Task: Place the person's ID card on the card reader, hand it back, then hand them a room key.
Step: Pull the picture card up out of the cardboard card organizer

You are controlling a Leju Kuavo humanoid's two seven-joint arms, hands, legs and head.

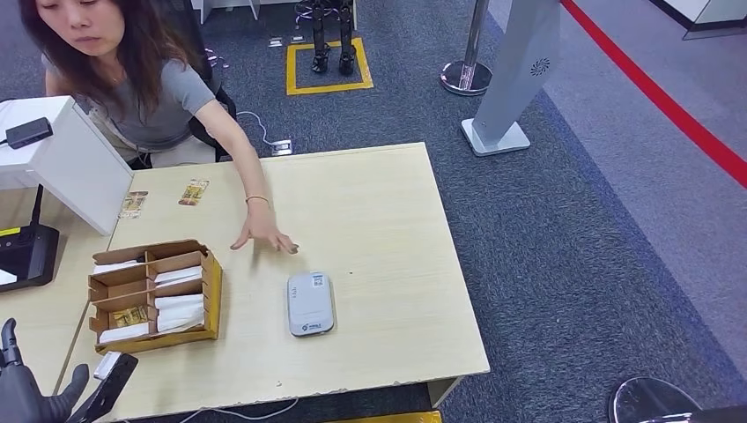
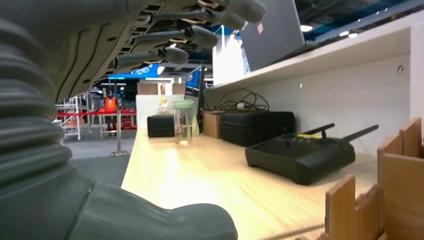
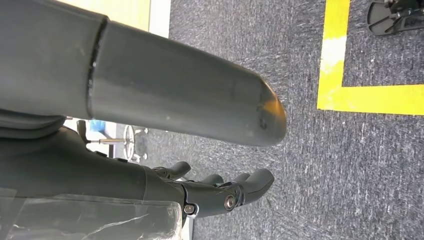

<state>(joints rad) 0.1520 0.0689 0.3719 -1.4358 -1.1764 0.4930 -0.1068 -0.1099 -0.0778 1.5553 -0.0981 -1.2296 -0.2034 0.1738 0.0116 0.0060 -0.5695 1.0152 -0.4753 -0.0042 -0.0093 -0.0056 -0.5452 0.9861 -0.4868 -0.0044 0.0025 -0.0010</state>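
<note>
Well ahead and right of the left hand (image 1: 26, 392), which hovers open and empty at the table (image 1: 388, 211) edge, the card reader (image 1: 310, 303) lies bare, probably awaiting the ID card; I cannot see that card. Nearer, the cardboard box (image 1: 155, 295) presumably holds room keys. Right hand (image 3: 220, 192) hangs over carpet, fingers loosely apart, empty; no print is legible.

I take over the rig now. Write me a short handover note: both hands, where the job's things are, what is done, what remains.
Left robot hand: low at the table's near left corner, fingers spread, holding nothing.
Right robot hand: hanging over the carpet, fingers loosely curled, holding nothing.
Card reader: flat in the middle of the table, no card on it.
Person's hand: resting on the table just beyond the reader; an ID card cannot be made out.
Cardboard box with white sleeves: left of the reader.
Done: nothing visible. Left: every step.
</note>
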